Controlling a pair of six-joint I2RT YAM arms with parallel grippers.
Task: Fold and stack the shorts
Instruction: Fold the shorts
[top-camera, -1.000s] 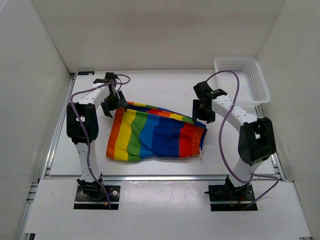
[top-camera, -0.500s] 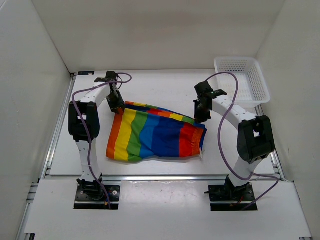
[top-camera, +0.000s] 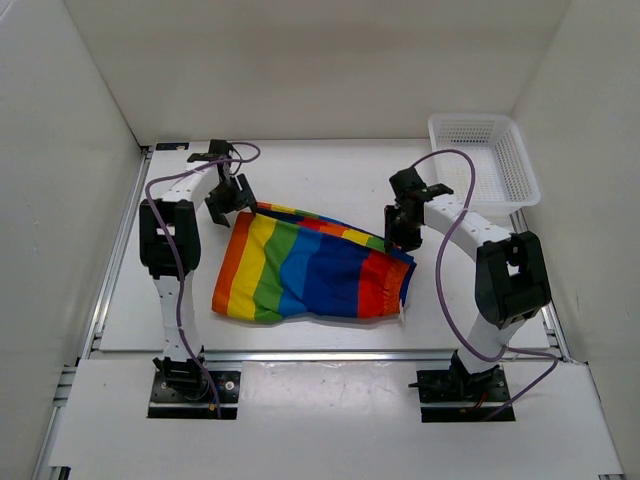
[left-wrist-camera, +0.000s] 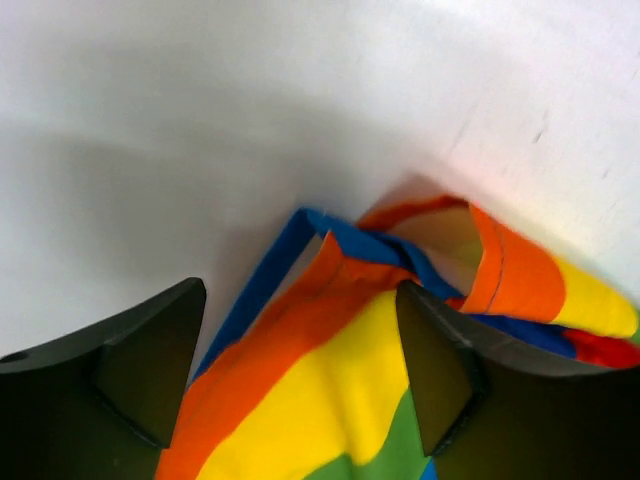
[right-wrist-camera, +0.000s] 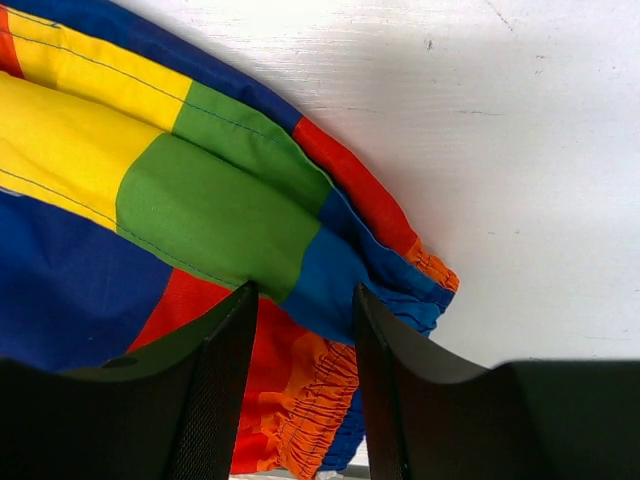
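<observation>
Both arms have closed in on the shorts (top-camera: 315, 275) spread on the table (top-camera: 330, 175), the left pincer (top-camera: 232, 197) gaping around their far-left corner, the right pincer (top-camera: 398, 232) part-open over their far-right corner, neither gripping yet, so the fold seems imminent.

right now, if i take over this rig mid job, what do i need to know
Left hand: open, straddling the far left corner of the shorts, gripping nothing.
Right hand: open, at the shorts' far right corner by the gathered edge, gripping nothing.
Shorts: lying fairly flat mid table, apart from the white basket at the far right.
Done: no fold I can confirm.
Left: probably pinch both far corners, fold, then stack.
</observation>
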